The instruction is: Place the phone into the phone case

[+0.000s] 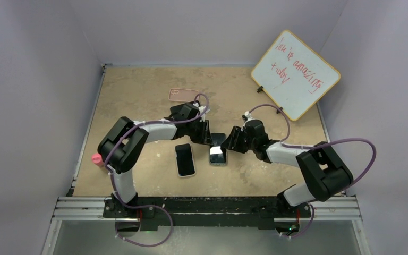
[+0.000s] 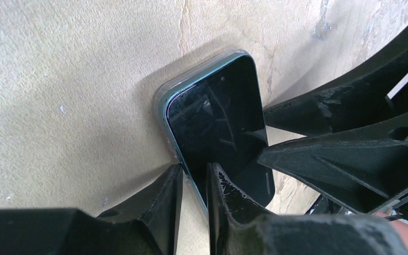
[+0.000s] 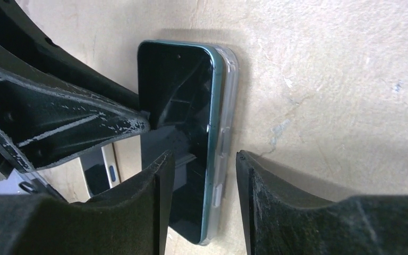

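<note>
Both grippers converge on one phone (image 3: 178,106), which lies screen-up on a clear phone case (image 3: 227,133) on the table (image 3: 340,79). As I read it, the phone is only partly seated: its teal long edge rides above the case wall on the side between the right jaws. The right gripper (image 3: 204,159) stands released, jaws apart and straddling that raised edge, one finger over the glass and the other just outside the case wall. That placement looks meant for pressing the edge down, not for lifting. The left gripper (image 2: 195,175) comes at the opposite long edge, its jaws narrowed to a slit with the case rim and phone edge running between them. Whether they pinch it or merely bracket it, I cannot tell. Working from opposite sides probably keeps the case from sliding while the phone is pushed home. Outside both jaws, a second phone (image 1: 185,159) lies flat near the left gripper, and a pink case (image 1: 183,94) lies beyond it, untouched.
</note>
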You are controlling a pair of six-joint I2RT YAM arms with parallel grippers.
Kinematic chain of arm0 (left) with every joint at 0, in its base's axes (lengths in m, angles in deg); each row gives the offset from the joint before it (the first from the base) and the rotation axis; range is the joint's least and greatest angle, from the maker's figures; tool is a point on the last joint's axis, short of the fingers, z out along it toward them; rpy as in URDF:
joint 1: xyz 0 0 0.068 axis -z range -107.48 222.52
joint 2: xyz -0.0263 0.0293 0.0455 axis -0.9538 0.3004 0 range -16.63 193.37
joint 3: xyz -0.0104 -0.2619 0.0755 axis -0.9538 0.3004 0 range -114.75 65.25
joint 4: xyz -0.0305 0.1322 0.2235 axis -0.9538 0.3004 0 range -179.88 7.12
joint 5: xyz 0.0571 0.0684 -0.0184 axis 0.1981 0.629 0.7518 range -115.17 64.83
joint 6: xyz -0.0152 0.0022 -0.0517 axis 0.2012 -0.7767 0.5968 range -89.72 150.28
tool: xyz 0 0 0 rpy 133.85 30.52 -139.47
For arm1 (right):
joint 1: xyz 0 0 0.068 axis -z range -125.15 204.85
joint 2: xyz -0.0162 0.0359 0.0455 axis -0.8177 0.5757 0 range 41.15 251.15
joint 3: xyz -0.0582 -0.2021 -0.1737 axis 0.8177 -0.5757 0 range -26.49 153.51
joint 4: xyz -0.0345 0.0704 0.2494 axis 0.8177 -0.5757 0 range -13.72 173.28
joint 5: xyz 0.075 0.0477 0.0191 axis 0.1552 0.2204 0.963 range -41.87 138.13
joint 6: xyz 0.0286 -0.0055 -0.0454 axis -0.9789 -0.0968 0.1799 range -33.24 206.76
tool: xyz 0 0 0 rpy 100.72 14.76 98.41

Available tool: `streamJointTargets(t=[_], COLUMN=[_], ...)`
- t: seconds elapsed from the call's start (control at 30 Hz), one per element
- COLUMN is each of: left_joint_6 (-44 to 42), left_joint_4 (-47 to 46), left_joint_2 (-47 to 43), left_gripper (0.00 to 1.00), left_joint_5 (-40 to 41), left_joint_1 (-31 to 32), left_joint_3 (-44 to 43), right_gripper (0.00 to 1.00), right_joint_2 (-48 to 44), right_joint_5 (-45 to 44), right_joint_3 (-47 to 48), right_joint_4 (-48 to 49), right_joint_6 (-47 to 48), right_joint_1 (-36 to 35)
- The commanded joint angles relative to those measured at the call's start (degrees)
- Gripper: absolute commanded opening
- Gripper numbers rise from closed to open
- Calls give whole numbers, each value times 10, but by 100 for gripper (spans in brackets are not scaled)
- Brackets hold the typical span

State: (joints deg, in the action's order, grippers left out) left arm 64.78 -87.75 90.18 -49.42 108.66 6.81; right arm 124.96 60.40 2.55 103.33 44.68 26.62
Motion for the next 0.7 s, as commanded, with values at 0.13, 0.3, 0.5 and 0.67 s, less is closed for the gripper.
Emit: streamJointTargets(t=[0.13,0.3,0.5,0.67], left_joint_6=[16,19,11,14], left_joint_4=[-46,-53,-42,-42], left_joint_2=[-25,-24,-33,-39], left_gripper=[17,15,15,18], left_joint_5=[-37,-51,-35,-32], left_joint_1=[0,0,-1,-5], left_joint_3=[51,59,65,73], right_gripper=[50,49,48,48], right_joint_2=[47,39,27,44], right_joint_5=[69,116,151,170], right_joint_3=[6,-12,-46,-77], right_joint_4=[69,167,302,422], right_joint_6=[-66,-126,-198,-256], right_joint_1=[-2,2,4,9])
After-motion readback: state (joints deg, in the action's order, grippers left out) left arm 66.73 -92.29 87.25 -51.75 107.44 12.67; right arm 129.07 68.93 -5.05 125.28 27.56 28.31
